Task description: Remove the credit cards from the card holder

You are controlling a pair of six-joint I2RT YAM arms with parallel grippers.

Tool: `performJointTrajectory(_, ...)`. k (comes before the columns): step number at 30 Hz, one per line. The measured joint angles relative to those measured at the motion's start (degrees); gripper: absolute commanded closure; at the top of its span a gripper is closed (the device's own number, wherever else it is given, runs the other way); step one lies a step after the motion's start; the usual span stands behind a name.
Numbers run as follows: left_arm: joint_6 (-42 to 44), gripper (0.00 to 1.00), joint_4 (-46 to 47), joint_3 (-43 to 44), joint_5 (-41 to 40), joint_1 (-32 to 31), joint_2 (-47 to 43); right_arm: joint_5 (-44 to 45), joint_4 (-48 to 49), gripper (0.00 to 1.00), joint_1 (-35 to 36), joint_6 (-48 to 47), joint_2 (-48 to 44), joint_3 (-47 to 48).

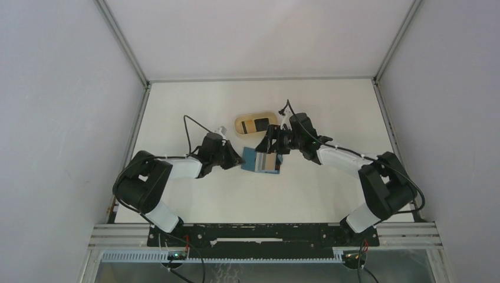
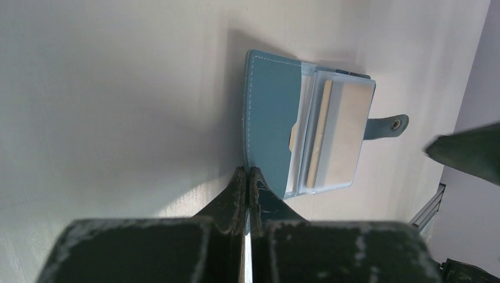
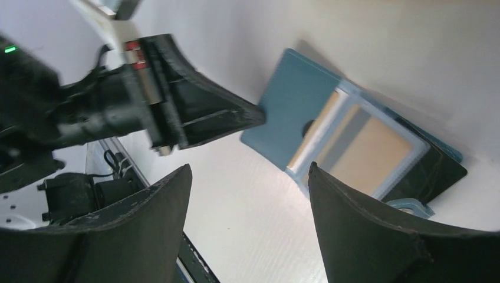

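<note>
Left gripper [image 2: 247, 172] is clenched on the edge of the card holder [image 2: 274, 118] — this lies open between the arms, tan credit cards [image 2: 345, 132] in its clear sleeves. Right gripper [image 3: 249, 168] hovers above it, jaws released — tan tray [image 1: 239, 125] just behind

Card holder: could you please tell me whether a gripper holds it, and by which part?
The shut left gripper holds the card holder's open flap by its edge. The open right gripper holds nothing.
</note>
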Motion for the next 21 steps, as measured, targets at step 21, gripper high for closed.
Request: performJointTrajectory(21,0.0,1.00,0.9,0.0,-0.1,0.0,1.2,4.0,-8.2,0.22,-6.3,-0.3,7.0,-2.7)
